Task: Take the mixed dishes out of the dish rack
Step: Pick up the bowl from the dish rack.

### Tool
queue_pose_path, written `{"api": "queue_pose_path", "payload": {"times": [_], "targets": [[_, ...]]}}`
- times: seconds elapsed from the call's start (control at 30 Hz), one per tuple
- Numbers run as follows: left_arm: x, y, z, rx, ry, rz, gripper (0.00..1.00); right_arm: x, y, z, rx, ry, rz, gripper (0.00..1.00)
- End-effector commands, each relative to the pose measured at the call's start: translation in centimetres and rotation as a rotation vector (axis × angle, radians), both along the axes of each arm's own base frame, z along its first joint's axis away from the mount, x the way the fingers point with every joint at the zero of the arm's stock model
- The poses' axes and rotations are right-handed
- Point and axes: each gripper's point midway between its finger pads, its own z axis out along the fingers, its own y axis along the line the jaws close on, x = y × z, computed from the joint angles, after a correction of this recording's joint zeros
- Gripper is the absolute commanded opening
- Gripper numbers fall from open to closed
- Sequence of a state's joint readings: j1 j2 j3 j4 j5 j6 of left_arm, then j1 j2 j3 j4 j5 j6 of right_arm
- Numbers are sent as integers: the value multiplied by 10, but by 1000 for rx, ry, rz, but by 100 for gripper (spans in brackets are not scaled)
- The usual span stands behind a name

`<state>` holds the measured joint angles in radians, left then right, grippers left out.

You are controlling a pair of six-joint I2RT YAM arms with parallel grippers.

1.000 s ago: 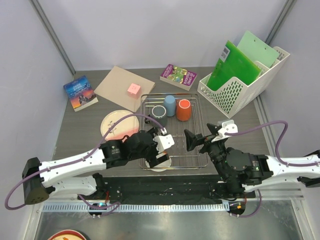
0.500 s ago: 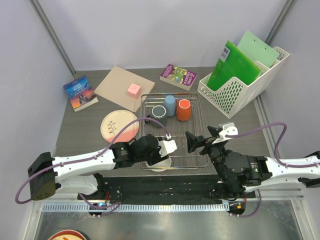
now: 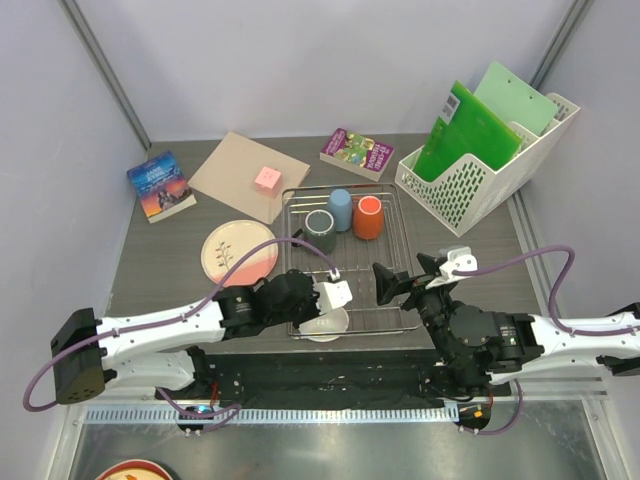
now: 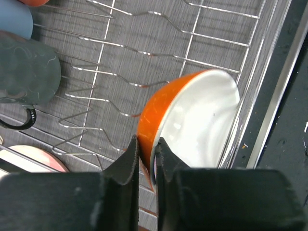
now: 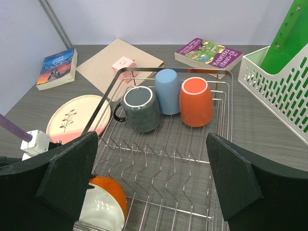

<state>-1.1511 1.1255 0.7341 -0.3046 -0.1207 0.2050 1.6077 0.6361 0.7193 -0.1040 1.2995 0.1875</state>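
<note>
The silver wire dish rack [image 3: 392, 250] [image 5: 168, 70] [image 4: 202, 30] sits mid-table. My left gripper [image 3: 322, 310] [image 4: 146, 144] is shut on the rim of the orange-and-white bowl [image 3: 328, 323] [image 4: 192, 115] [image 5: 103, 204], which is tilted at the rack's near left corner. At the rack's far end stand the dark grey mug [image 3: 319, 229] [image 5: 140, 108] [image 4: 29, 72], the light blue cup [image 3: 340, 210] [image 5: 167, 90] and the orange mug [image 3: 367, 218] [image 5: 195, 101], all upside down. The pink plate [image 3: 238, 250] [image 5: 74, 118] lies on the table left of the rack. My right gripper [image 3: 385, 283] [image 5: 151, 161] hangs open over the rack's near right part, holding nothing.
A white perforated file holder [image 3: 480, 165] with green folders stands at the back right. Two books [image 3: 160, 185] [image 3: 358, 153] and a cardboard sheet [image 3: 245, 175] with a pink cube [image 3: 267, 179] lie along the back. The table's black front edge [image 3: 330, 375] runs just in front of the bowl.
My left gripper has closed from wide open onto the bowl's rim and shifted slightly toward the near edge. The right arm has hardly moved.
</note>
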Motion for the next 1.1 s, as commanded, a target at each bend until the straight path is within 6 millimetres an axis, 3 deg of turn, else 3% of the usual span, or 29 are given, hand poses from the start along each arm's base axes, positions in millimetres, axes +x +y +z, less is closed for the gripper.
{"api": "queue_pose_path", "payload": {"times": [0.0,0.03,0.3,0.37,0.4,0.43,0.5,0.53,0.57,0.63,0.7,0.73,0.77,0.83,0.87,0.9,1.0,1.07], "targets": [[1,-13,27,-119,-20,9,4,1,2,0,49,13,-26,100],[3,-12,28,-120,-28,15,0,1,2,0,52,14,-28,100],[6,-8,30,-106,-62,26,0,0,11,-5,58,25,-28,100],[7,-7,31,-104,-78,31,0,3,6,-10,81,42,-101,100],[8,-7,33,-109,-85,32,0,5,2,0,117,49,-138,98],[9,-6,34,-112,-91,36,0,7,-2,-14,2,39,-179,96],[9,-6,34,-126,-102,41,0,14,-3,-2,154,94,-237,96],[9,-7,35,-132,-104,40,0,31,-18,-23,-8,112,-336,98],[9,-7,34,-132,-105,41,0,36,-17,-36,36,206,-348,99],[9,-7,33,-129,-102,39,0,55,-34,-52,9,280,-443,100],[8,-8,30,-126,-97,36,0,57,-38,-68,-34,330,-429,100],[7,-9,31,-130,-98,33,0,61,-37,-69,-12,334,-425,100],[6,-9,31,-130,-97,30,0,68,-51,-70,14,345,-469,100],[5,-9,34,-145,-99,27,0,75,-55,-82,10,397,-451,100],[5,-10,37,-153,-103,25,0,86,-75,-84,33,420,-508,100],[4,-10,37,-159,-95,23,0,89,-71,-93,9,461,-458,100],[2,-12,43,-181,-92,17,0,103,-91,-112,-40,532,-497,95],[2,-12,45,-190,-91,17,0,108,-81,-121,-31,559,-450,90]]}}
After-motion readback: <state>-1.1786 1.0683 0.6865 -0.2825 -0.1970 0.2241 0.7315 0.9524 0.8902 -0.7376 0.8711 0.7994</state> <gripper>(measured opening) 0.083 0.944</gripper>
